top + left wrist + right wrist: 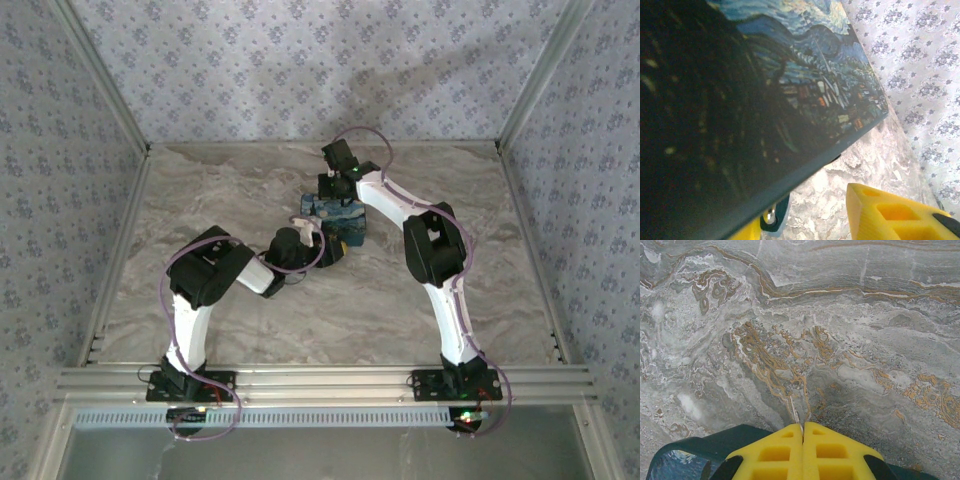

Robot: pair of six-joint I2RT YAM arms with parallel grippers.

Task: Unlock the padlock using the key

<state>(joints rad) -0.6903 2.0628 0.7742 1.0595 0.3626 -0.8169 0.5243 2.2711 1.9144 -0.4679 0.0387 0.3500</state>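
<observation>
A box (335, 211), blue with a starry-night print and dark sides, lies mid-table. In the left wrist view the box (805, 85) looms very close. My left gripper (810, 226) is open at its near edge, yellow fingers (890, 215) apart over bare marble. A small dark-teal piece with a shiny metal bit (770, 216) peeks from under the box beside the left finger; I cannot tell whether it is the key. My right gripper (803, 429) is shut, its fingertips pressed together just above the box's dark edge (695, 452).
The marble tabletop (250, 330) is fenced by aluminium rails (320, 380) at the near edge and patterned walls (60, 150) on three sides. Both arms lean in toward the middle, the left gripper (338, 243) and the right gripper (335, 190) flanking the box.
</observation>
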